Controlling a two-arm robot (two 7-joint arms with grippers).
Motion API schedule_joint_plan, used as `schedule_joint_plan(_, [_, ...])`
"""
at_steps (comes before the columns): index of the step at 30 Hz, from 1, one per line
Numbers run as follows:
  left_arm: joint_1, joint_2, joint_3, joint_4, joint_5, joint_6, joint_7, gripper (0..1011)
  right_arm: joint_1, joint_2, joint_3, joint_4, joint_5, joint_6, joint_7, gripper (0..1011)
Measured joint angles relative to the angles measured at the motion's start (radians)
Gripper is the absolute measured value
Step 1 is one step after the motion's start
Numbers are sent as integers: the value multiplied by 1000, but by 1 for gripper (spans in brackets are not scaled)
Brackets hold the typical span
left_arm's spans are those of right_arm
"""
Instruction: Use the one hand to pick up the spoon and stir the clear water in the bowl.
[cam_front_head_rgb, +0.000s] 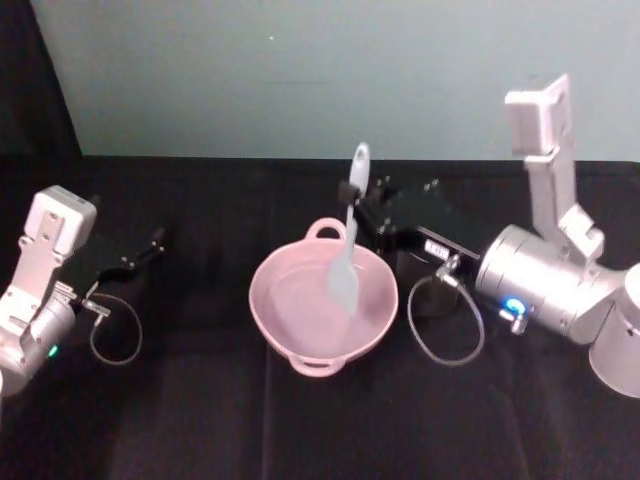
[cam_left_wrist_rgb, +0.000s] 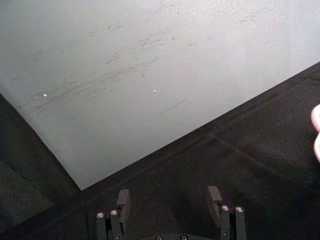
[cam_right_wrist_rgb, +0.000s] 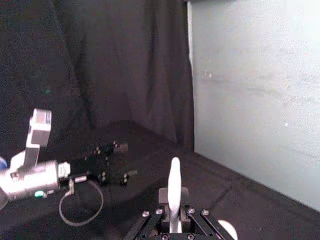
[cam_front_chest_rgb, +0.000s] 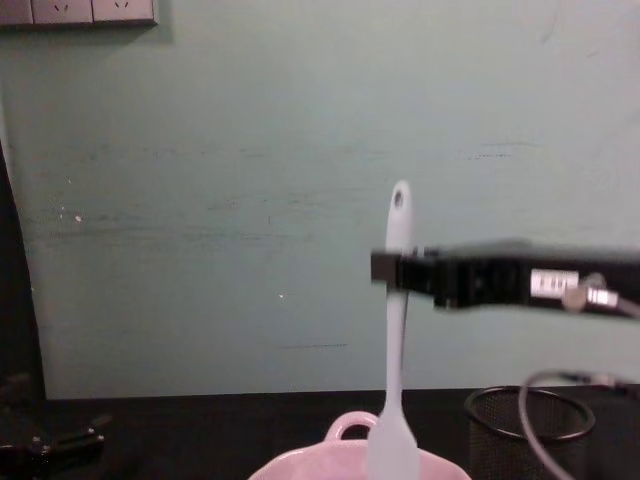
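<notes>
- Our right gripper (cam_front_head_rgb: 352, 193) reaches in from the right, above the far side of the bowl (cam_front_head_rgb: 268, 300). Its jaws are pressed together on the spoon (cam_front_head_rgb: 349, 238), pinching the handle a little below its holed end.
- The spoon hangs nearly upright, with the holed end above the jaws and the broad end down inside the bowl. We cannot tell whether it touches the bottom.
- The bowl sits mid-counter (cam_front_head_rgb: 200, 420), with its loop handle at the far rim.
- A black mesh cup (cam_front_chest_rgb: 525, 428) stands just right of the bowl.
- Our left gripper (cam_front_head_rgb: 150, 245) is low at the far left, well apart from the bowl, jaws spread and holding nothing.
</notes>
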Motion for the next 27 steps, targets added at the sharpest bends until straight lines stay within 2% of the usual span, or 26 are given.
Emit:
schedule_joint_plan(6, [0, 0, 0, 0, 0, 0, 0, 1011, -7, -3, -20, 40, -11, -26, 19, 112])
schedule_joint_plan(13, [0, 0, 0, 0, 0, 0, 0, 1011, -7, -28, -50, 80, -17, -48, 41, 112])
schedule_joint_plan(19, [0, 0, 0, 0, 0, 0, 0, 1011, 14, -66, -79, 121, -29, -65, 50, 112])
schedule_joint_plan(22, [0, 0, 0, 0, 0, 0, 0, 1011, 35, -97, -93, 157, -42, -81, 49, 112])
schedule_joint_plan(23, [0, 0, 0, 0, 0, 0, 0, 1011, 35, -97, -93, 157, -42, -81, 49, 112])
schedule_joint_plan(27, [0, 0, 0, 0, 0, 0, 0, 1011, 60, -137, -99, 208, -64, -109, 40, 112])
